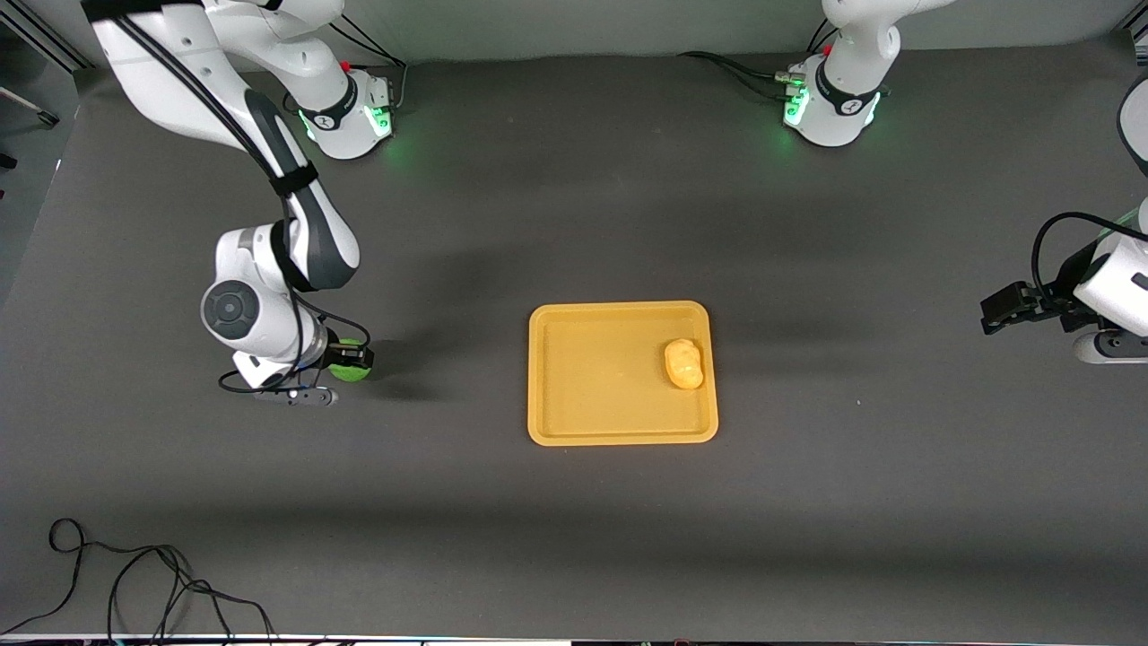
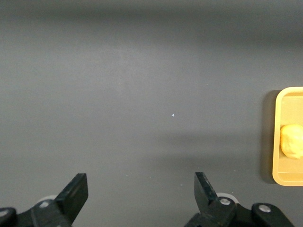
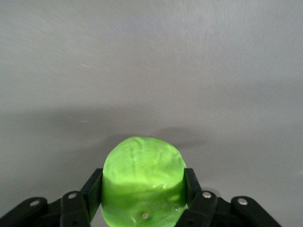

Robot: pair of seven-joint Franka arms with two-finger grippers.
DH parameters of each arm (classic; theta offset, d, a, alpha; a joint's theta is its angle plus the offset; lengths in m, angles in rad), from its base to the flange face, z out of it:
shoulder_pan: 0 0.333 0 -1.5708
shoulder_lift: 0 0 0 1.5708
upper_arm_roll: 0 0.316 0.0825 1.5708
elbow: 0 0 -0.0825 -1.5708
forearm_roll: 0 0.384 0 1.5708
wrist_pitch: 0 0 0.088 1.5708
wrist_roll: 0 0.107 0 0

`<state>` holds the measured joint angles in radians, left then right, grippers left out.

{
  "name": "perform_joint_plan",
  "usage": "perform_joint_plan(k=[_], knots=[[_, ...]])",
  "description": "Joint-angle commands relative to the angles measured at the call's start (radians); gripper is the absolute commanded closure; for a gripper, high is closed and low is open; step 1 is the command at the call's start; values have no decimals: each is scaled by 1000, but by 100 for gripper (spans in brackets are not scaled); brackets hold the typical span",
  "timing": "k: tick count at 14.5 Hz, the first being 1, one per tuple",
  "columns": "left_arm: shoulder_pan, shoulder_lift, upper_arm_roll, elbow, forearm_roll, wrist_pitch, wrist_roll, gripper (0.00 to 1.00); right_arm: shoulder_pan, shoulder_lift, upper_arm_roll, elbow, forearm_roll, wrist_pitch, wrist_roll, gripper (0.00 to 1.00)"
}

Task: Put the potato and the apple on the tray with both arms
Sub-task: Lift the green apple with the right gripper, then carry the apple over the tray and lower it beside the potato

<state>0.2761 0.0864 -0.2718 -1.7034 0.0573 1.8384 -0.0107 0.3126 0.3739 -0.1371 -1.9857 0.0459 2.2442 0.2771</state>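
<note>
Right wrist view – end effector clasps apple

Bare tray floor beside potato

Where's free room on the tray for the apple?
Most of the tray floor is bare, toward the right arm's end. The potato crowds the rim at the left arm's end. The right gripper is shut on the apple; the left gripper waits open.

dark table: tray, apple, cable.
</note>
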Motion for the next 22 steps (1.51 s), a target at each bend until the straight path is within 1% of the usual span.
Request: perform_joint_plan(k=[1, 2, 3, 5, 6, 7, 8, 9, 10, 11, 12, 13, 15, 18, 21, 22], knots=[[-11, -43, -7, -4, 13, -36, 5, 0, 60, 101, 5, 337, 133, -205, 115, 91], [-11, -54, -7, -4, 12, -34, 6, 0, 87, 161, 5, 461, 169, -265, 188, 91], [-9, -54, -7, -4, 12, -34, 12, 0, 120, 228, 7, 569, 176, -291, 270, 91], [-8, -53, -7, -4, 12, -28, 15, 0, 198, 337, 8, 709, 186, -287, 451, 91], [-8, -53, -7, -4, 12, -24, 15, 0, 233, 388, 14, 778, 196, -272, 532, 91], [-8, -53, -7, -2, 12, -21, 15, 0, 259, 448, 39, 848, 204, -246, 606, 91], [-8, -57, -7, 1, 12, -28, 15, 0, 279, 500, 74, 902, 203, -186, 682, 91], [-6, -60, -7, 1, 10, -33, 15, 0, 298, 551, 103, 932, 200, -104, 753, 91], [-8, -63, -6, 1, 7, -34, 9, 0, 324, 589, 119, 944, 195, -18, 790, 91], [-8, -63, -6, 1, 1, -34, 3, 0, 351, 614, 120, 946, 195, 48, 803, 91], [-8, -62, -7, 1, 1, -33, 2, 0, 365, 628, 120, 946, 195, 81, 818, 91], [-8, -62, -7, 1, 1, -33, 2, 0, 385, 631, 120, 940, 192, 83, 823, 91], [-8, -65, -6, 1, 1, -34, -2, 0, 395, 628, 119, 926, 175, 49, 823, 91], [-8, -66, -6, 2, 1, -41, -8, 0, 417, 626, 119, 924, 102, -82, 824, 91], [-9, -65, -7, 1, 1, -38, -6, 0, 421, 623, 119, 923, 98, -141, 827, 88], [-9, -65, -7, -1, 1, -39, -6, 0, 421, 623, 119, 923, 103, -141, 829, 62]])
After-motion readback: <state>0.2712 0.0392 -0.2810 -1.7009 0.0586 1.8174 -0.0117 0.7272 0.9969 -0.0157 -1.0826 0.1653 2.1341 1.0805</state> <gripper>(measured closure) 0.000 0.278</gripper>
